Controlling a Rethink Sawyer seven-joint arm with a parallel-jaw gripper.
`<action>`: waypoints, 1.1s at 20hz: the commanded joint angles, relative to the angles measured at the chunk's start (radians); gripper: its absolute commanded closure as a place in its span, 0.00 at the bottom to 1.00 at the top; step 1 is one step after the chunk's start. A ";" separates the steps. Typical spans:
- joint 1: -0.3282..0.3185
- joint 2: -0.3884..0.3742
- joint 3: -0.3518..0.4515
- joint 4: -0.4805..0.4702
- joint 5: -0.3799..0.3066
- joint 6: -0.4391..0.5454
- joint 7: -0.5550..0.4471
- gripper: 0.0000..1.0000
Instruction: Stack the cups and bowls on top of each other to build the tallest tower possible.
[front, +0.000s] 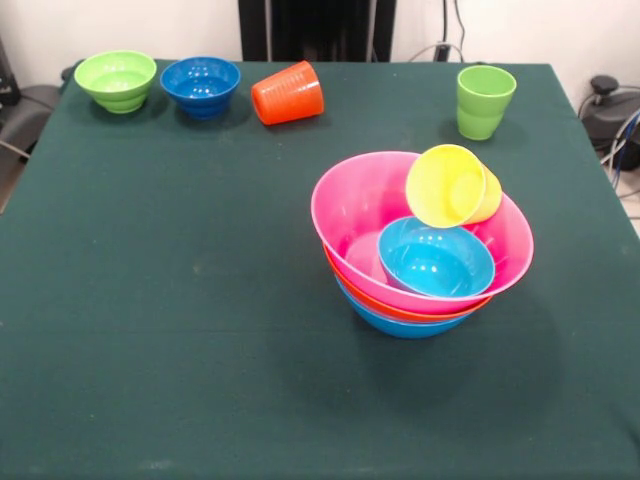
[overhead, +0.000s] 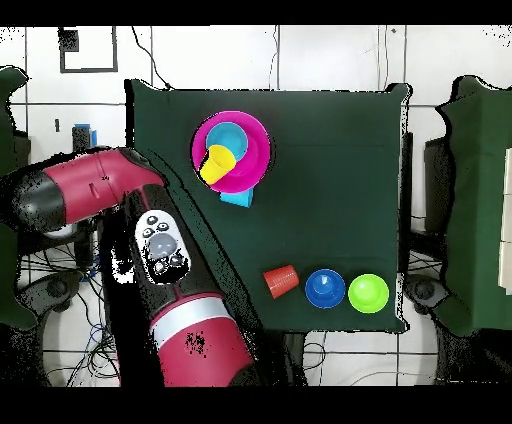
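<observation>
The tower stands right of the table's middle: a wide pink bowl (front: 350, 205) (overhead: 256, 165) nested in an orange bowl (front: 372, 297), which sits in a blue bowl (front: 400, 327). A small cyan bowl (front: 436, 260) (overhead: 229, 135) rests inside the pink one. The yellow cup (front: 452, 186) (overhead: 217, 165) lies tilted on its side, on the pink bowl's far rim and the cyan bowl. The orange ribbed cup (front: 288, 93) (overhead: 281, 281) lies on its side at the far edge. The light green cup (front: 485, 100) stands upright at the far right. No gripper shows.
A small light green bowl (front: 116, 80) (overhead: 368, 292) and a small dark blue bowl (front: 201, 86) (overhead: 325, 288) stand side by side next to the orange cup. In the overhead view the red and black arm (overhead: 100, 185) is folded beside the table's left edge.
</observation>
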 joint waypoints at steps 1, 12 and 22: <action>0.011 0.041 -0.048 -0.031 0.031 0.081 0.139 0.00; -0.251 -0.025 0.127 0.362 0.100 -0.245 -0.060 0.00; -0.491 -0.031 0.296 0.528 0.022 -0.304 -0.148 0.00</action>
